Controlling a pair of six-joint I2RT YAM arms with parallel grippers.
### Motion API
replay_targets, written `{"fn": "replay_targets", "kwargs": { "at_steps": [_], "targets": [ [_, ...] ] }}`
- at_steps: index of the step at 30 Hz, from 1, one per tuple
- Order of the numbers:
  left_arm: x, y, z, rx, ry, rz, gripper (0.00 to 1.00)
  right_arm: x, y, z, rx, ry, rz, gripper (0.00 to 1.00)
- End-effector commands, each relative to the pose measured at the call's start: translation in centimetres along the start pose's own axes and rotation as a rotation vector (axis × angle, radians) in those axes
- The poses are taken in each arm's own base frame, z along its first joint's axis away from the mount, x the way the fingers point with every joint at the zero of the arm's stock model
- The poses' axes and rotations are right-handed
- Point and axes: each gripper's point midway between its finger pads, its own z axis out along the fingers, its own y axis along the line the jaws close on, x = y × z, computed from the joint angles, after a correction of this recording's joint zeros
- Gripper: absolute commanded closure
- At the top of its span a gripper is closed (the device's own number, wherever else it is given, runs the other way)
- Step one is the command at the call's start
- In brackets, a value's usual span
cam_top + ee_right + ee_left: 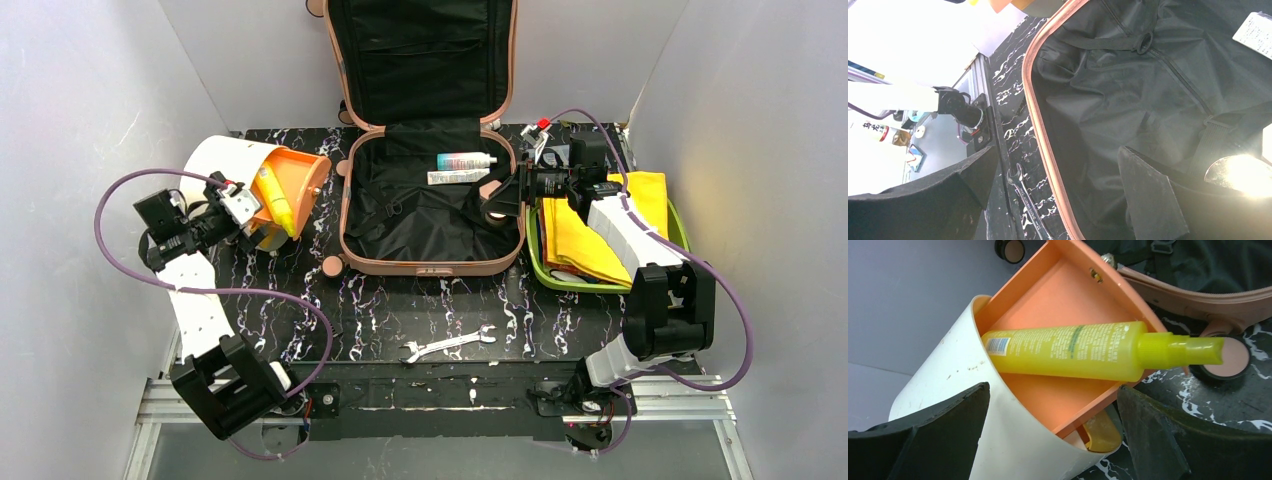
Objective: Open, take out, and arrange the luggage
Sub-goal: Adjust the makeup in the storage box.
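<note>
At the back middle of the black marbled table (560, 320) lay the luggage (410, 222), a salmon-pink hard-shell case with rounded corners, unzipped and open. Its lid stood upright against the rear wall, and both halves showed black fabric lining. A small tube with a teal label (466, 161) and a flat white packet (458, 177) rested in the lower half near the hinge. Pink wheels (331, 265) showed along its left side.

To its left a cream-and-orange drum box (230, 158) lay tipped on its side with a yellow spray bottle (1073, 351) across its orange mouth. To the right sat a lime-green tray (681, 232) holding a yellow cloth (580, 242), and a wrench (447, 345) lay on the table in front.

The left gripper (1053, 440) hung at the box's mouth, fingers (933, 435) spread wide and gripping nothing. The right gripper (1058, 200) hovered at the luggage's right rim, its fingers (1153, 200) equally wide apart and empty.
</note>
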Motion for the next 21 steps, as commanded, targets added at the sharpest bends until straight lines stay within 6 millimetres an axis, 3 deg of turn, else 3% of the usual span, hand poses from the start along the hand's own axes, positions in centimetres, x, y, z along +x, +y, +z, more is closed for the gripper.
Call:
{"fn": "replay_targets", "kwargs": {
  "at_steps": [1, 5, 21],
  "targets": [
    [-3.12, -1.20, -0.65, 0.073, -0.093, -0.040, 0.02, -0.86, 1.52, -0.29, -0.026, -0.022, -0.067, 0.01],
    [-3.92, -1.71, -1.05, 0.115, -0.096, -0.057, 0.02, -0.85, 1.67, -0.35, -0.026, -0.023, -0.070, 0.02],
    [-3.40, -1.44, -0.48, 0.118, -0.120, -0.071, 0.02, -0.96, 1.90, -0.49, -0.017, -0.031, -0.079, 0.02]
  ]
}}
